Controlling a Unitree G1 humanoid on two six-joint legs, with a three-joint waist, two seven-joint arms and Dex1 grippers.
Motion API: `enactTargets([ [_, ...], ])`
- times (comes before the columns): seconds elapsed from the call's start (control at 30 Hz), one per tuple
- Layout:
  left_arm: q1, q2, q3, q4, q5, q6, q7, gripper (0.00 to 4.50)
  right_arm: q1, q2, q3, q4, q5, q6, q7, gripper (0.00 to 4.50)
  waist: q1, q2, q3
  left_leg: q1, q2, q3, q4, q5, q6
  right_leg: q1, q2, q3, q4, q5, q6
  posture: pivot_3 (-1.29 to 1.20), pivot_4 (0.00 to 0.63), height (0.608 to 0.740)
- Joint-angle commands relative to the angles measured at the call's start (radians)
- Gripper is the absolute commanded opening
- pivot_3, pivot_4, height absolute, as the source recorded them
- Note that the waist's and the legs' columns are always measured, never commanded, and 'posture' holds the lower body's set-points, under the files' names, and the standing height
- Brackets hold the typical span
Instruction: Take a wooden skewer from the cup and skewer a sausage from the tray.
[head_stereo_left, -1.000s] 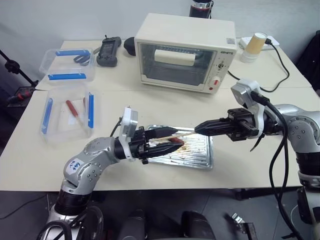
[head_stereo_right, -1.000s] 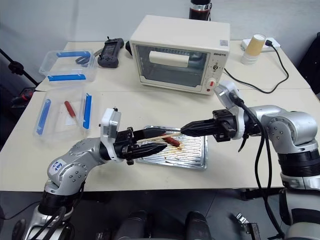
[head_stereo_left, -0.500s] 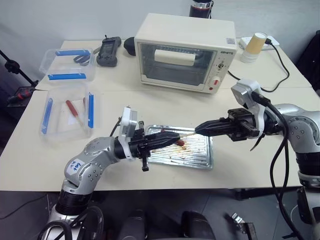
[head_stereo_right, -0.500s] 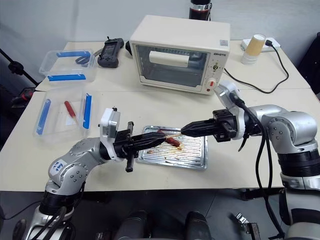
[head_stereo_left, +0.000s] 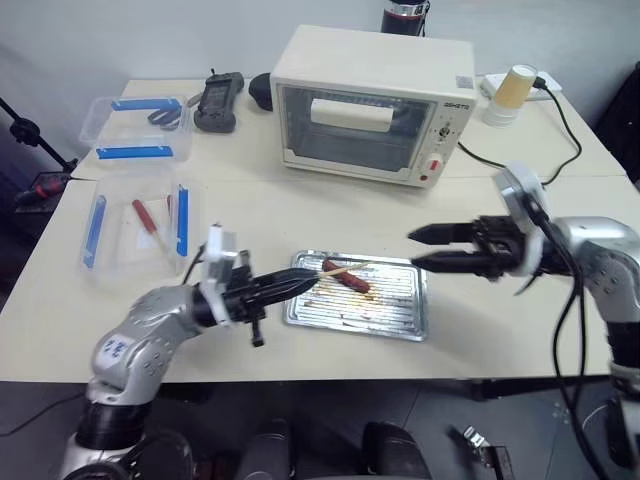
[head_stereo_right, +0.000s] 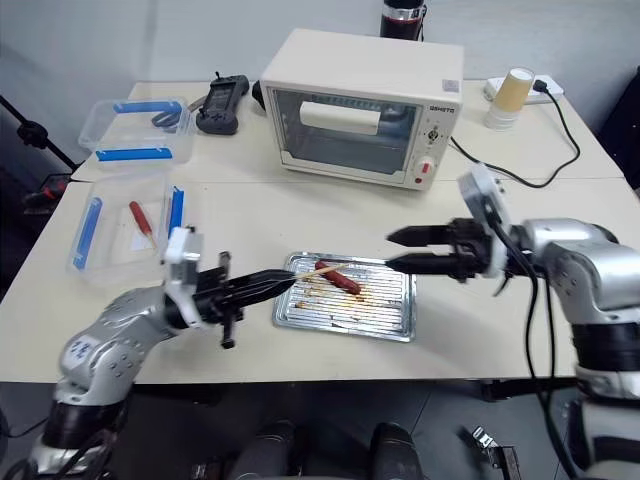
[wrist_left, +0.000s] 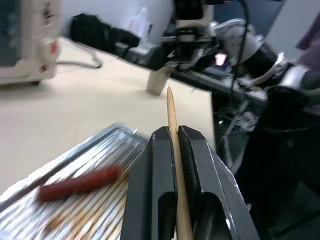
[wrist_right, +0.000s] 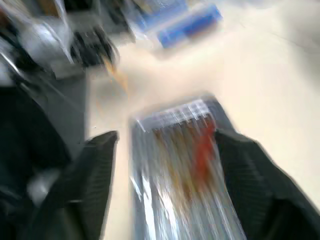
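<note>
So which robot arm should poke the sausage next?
Probably the left. Its left gripper is shut on the wooden skewer, close by the sausage. The right gripper is open, holding nothing.

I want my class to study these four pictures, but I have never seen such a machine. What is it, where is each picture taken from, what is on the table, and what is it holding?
It is a humanoid robot with two arms, each ending in a two-fingered black gripper. Two pictures come from cameras in its head, looking down over the table; the other two come from a camera on each wrist, looking along that gripper's fingers.

On the table lie a metal tray with a sausage in it, a small oven, clear plastic boxes and a paper cup.

The left gripper is shut on a wooden skewer, which points towards the sausage. The right gripper is open and holds nothing, beside the tray.
</note>
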Motion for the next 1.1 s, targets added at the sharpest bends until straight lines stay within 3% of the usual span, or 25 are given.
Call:
enactTargets([
  [0.03, 0.082, -0.004, 0.103, -0.020, 0.013, -0.098, -0.008, 0.00, 0.094, -0.041, -0.072, 0.041, -0.075, -0.187, 0.052, 4.46, -0.002, 0.000, 0.000, 0.000, 0.000, 0.000, 0.000, 0.000, 0.000, 0.000, 0.000, 0.000, 0.000, 0.000, 0.000, 0.00, 0.150, 0.740],
  [0.13, 0.172, -0.008, 0.165, -0.011, 0.020, -0.141, -0.006, 0.00, 0.164, -0.039, -0.126, 0.096, -0.091, -0.248, 0.040, 4.49, -0.005, -0.001, 0.000, 0.002, 0.001, 0.001, 0.000, 0.000, 0.000, 0.002, 0.000, 0.000, 0.000, 0.000, 0.000, 0.00, 0.150, 0.740],
  [0.23, 0.271, -0.092, 0.264, 0.017, 0.030, -0.213, 0.099, 0.00, 0.242, 0.015, -0.178, 0.152, -0.159, -0.454, -0.014, 4.49, -0.007, -0.001, 0.000, 0.004, 0.002, 0.003, -0.001, 0.000, 0.000, 0.002, 0.000, 0.000, -0.001, 0.000, 0.000, 0.00, 0.150, 0.740],
  [0.33, 0.303, -0.168, 0.340, 0.008, -0.018, -0.230, 0.191, 0.00, 0.262, 0.032, -0.165, 0.128, -0.172, -0.477, -0.027, 4.49, -0.008, -0.002, 0.000, 0.005, 0.003, 0.003, -0.001, 0.000, 0.000, 0.002, 0.000, 0.000, -0.001, 0.000, 0.000, 0.00, 0.150, 0.740],
  [0.5, 0.351, -0.177, 0.338, -0.027, -0.010, -0.225, 0.206, 0.00, 0.148, 0.097, -0.073, -0.023, -0.154, -0.294, -0.166, 4.49, -0.015, -0.002, 0.001, 0.006, 0.005, 0.002, -0.001, 0.000, -0.001, 0.002, -0.001, 0.000, -0.001, 0.001, -0.002, 0.00, 0.150, 0.740],
  [0.6, 0.349, -0.168, 0.337, -0.022, -0.011, -0.220, 0.213, 0.00, 0.048, 0.111, 0.071, -0.156, -0.200, -0.068, -0.266, 4.49, -0.022, -0.001, 0.000, 0.006, 0.006, -0.004, -0.001, 0.000, -0.001, 0.000, -0.001, 0.000, -0.001, 0.001, -0.002, 0.00, 0.150, 0.740],
  [0.7, 0.348, -0.166, 0.334, -0.016, -0.013, -0.217, 0.213, 0.00, -0.070, 0.216, 0.194, -0.219, -0.212, 0.068, -0.364, 4.49, -0.026, -0.002, 0.000, 0.005, 0.007, -0.006, -0.001, -0.001, -0.002, 0.000, -0.001, -0.001, -0.001, 0.001, -0.003, 0.00, 0.150, 0.740],
  [0.83, 0.350, -0.179, 0.313, -0.027, -0.010, -0.218, 0.220, 0.00, -0.205, 0.388, 0.343, -0.172, -0.293, 0.173, -0.490, 4.49, -0.029, -0.002, 0.000, 0.003, 0.006, -0.006, -0.002, -0.001, -0.002, -0.001, -0.001, -0.002, 0.001, 0.001, -0.003, 0.00, 0.150, 0.740],
  [1.1, 0.354, -0.179, 0.290, -0.048, -0.005, -0.221, 0.232, 0.00, -0.240, 0.508, 0.474, -0.120, -0.402, 0.166, -0.573, 4.49, -0.028, -0.004, -0.001, 0.000, 0.003, -0.008, -0.001, -0.001, -0.001, -0.003, -0.002, -0.004, 0.003, 0.001, -0.003, 0.00, 0.150, 0.740],
])
